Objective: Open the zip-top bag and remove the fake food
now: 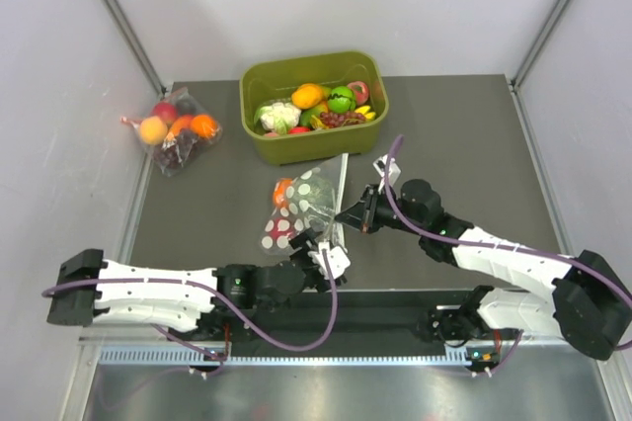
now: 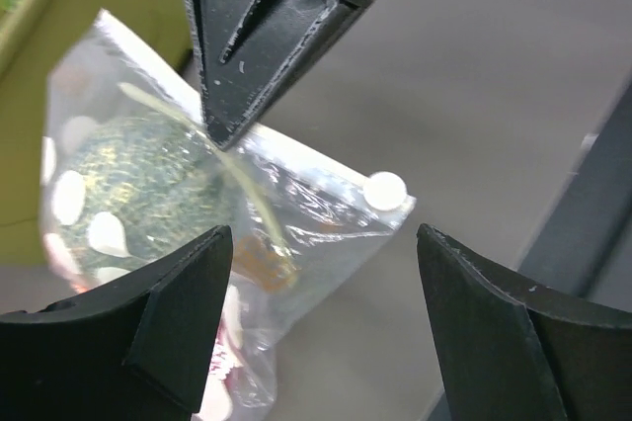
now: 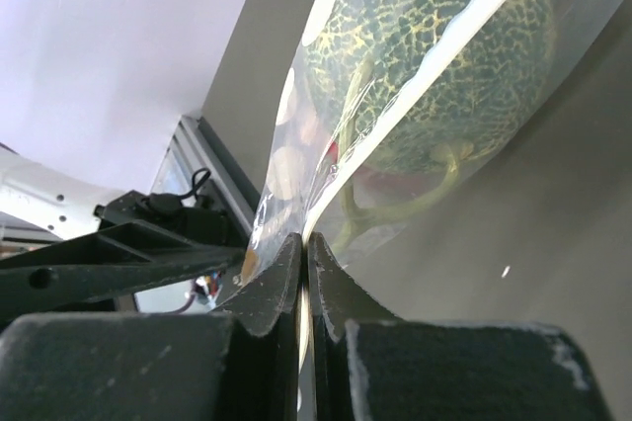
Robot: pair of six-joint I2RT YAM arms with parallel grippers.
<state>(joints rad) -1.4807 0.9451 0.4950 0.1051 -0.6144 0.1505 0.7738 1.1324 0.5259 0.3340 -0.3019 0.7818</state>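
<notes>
Just ahead of the wide-spread left gripper (image 2: 324, 238), the clear white-dotted plastic zip-top bag (image 1: 301, 206) sat edge-pinched in the right gripper (image 3: 304, 243).

A: We saw the zip-top bag (image 1: 301, 206) as thin clear plastic film, glossy and crinkled, with flat white dots printed on it.
B: Yes, and through it we made out the melon (image 3: 425, 65): dark green plastic with a pale netted, rough-looking skin.
A: The left gripper (image 2: 324, 243) had matt black plastic fingers (image 2: 148, 342), faintly grainy; the right gripper (image 3: 304, 248) looked the same, scuffed at the edges.
B: We took the green tub (image 1: 296, 151) for smooth plastic with a slight sheen, and the table (image 1: 474, 144) for a matt dark grey mat.
A: The rail (image 1: 375, 354) looked to us like ribbed bare metal.
</notes>
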